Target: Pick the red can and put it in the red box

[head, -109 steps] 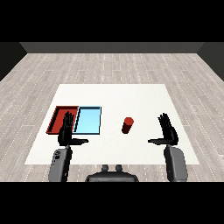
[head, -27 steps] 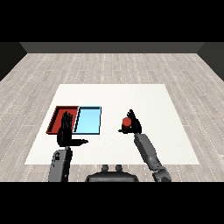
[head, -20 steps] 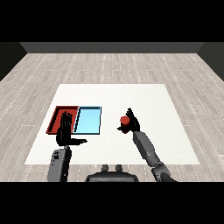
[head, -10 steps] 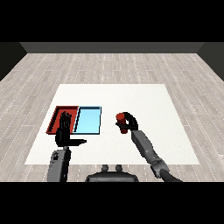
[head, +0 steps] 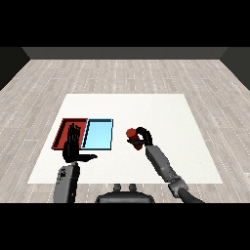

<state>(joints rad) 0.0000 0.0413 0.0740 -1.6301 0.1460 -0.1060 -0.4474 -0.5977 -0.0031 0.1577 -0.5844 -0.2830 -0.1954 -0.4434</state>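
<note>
One square white table [head: 146,105] fills the middle of the view, set on a pale plank floor [head: 122,73] that runs off toward 12 o'clock. On the table lie two shallow rectangular trays, touching side by side toward 9 o'clock of the table's centre: one red tray [head: 62,133] on the outside and one light blue tray [head: 98,135] on the inside. Two grey forearms come up from 6 o'clock, each ending in a black hand.

The left hand [head: 73,147] stands upright with fingers straight and thumb spread toward 3 o'clock; it holds nothing and overlaps the red tray's near edge in the view. The right hand [head: 142,139] sits just at 3 o'clock of the blue tray, its fingers curled round the single small red cylindrical can [head: 132,135]. The can shows at the 9 o'clock side of that hand, tipped over with its top toward 10 o'clock, apart from both trays. Whether it touches the table I cannot tell.

No writing or label can be read on anything.

Against half a second ago, the right hand and can have shifted slightly toward 9 o'clock, nearer the blue tray. The left hand has kept its place.
</note>
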